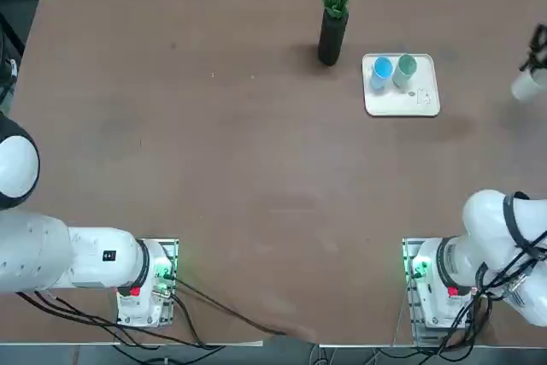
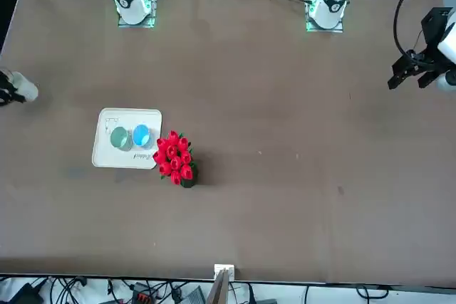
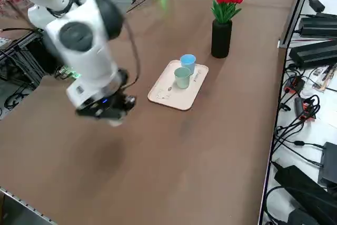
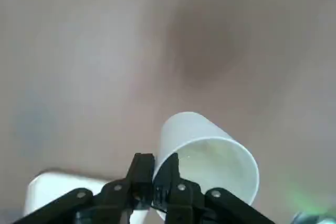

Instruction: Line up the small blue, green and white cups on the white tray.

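Top view, tray: the white tray (image 1: 402, 107) lies toward the far edge of the table (image 1: 256, 185), on its right half.
Top view, cups on it: the blue cup (image 1: 380, 73) is by the tray's far left corner, the green cup (image 1: 405, 70) just beside it along the far edge; coming in too close, I could knock the green one into the blue.
Top view, white cup: it (image 1: 527, 85) hangs from my right gripper (image 1: 534, 66) by the table's right edge, well apart from the tray.
Front view, vase: the dark vase (image 2: 189, 177) stands just beyond the tray's right edge; overshooting that way could tip it.
Right side view, arm height: the gripper seems raised above the table; letting go too high would likely make the cup bounce or roll.
Right wrist view, fingers: closed on the white cup's wall near its rim, the cup slanting; such a thin pinch could let it swivel, and its base might catch the tray's raised rim.
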`<state>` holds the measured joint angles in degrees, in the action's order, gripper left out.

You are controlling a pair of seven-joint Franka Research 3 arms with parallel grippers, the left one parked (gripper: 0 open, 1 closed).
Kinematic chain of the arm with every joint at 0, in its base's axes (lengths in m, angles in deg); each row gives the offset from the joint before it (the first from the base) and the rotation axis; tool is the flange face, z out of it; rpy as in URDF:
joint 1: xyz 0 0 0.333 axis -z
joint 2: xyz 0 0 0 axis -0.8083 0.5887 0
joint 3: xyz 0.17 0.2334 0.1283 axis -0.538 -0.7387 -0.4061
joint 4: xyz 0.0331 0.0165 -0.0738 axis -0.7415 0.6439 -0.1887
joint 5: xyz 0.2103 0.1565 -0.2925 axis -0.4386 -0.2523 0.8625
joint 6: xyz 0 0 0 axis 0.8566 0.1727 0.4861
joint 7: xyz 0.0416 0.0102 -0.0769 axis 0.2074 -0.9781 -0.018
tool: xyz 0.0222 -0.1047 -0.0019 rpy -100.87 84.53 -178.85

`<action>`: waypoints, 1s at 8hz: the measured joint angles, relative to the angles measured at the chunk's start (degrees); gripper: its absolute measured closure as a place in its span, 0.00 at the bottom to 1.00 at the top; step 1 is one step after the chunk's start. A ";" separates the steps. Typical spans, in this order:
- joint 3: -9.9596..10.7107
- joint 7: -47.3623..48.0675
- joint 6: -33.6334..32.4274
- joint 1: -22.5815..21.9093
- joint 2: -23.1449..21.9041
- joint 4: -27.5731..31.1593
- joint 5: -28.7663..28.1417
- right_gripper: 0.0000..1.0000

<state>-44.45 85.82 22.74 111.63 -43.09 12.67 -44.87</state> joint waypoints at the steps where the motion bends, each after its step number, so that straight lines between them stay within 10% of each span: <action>1: -3.30 7.00 0.77 -2.40 0.41 0.48 -0.09 0.97; 4: -4.29 22.69 8.51 -13.51 5.12 1.85 0.04 0.97; 8: -3.76 28.12 13.91 -17.08 10.01 2.19 0.10 0.97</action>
<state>-48.22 113.95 36.64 94.55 -33.08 14.86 -44.76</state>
